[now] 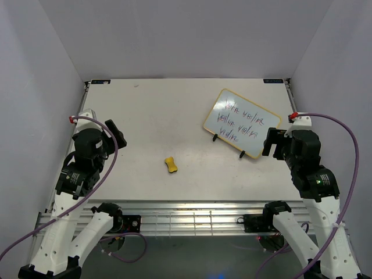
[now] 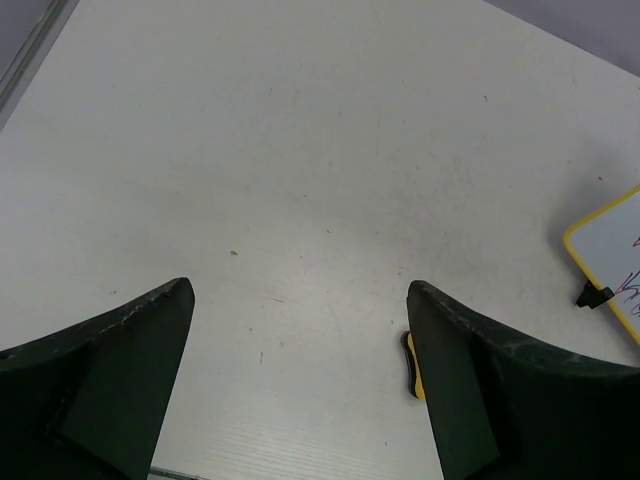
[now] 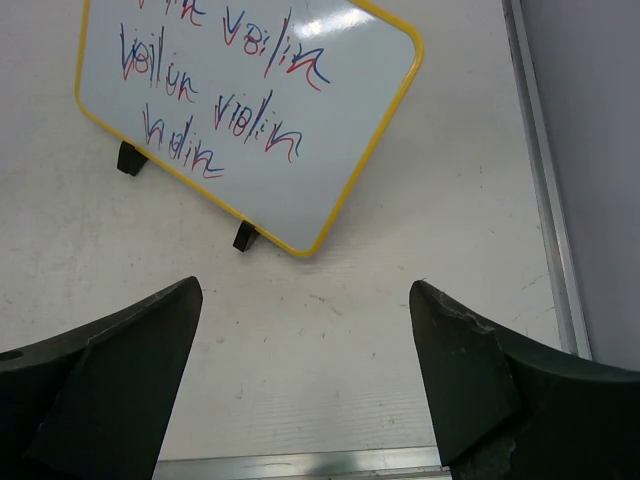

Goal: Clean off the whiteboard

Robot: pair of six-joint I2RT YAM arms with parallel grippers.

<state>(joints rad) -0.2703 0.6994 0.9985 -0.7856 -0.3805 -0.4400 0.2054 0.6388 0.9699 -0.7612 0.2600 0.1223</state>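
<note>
We found the whiteboard [image 1: 241, 123] propped up on the counter [image 1: 168, 110], turned askew, with its two black feet along its near edge. Three lines of red and blue handwriting covered its face, inside the thin yellow frame. The right pincer [image 3: 305, 290] hung just to the right of the whiteboard, beside its near right corner, with its fingers spread wide apart and nothing between them. A small yellow eraser [image 1: 171, 165] lay on the counter to the left of the whiteboard and somewhat nearer, well apart from it. The left pincer [image 2: 300, 290] hung farther left of the whiteboard, past the eraser, its fingers likewise spread apart and empty.
</note>
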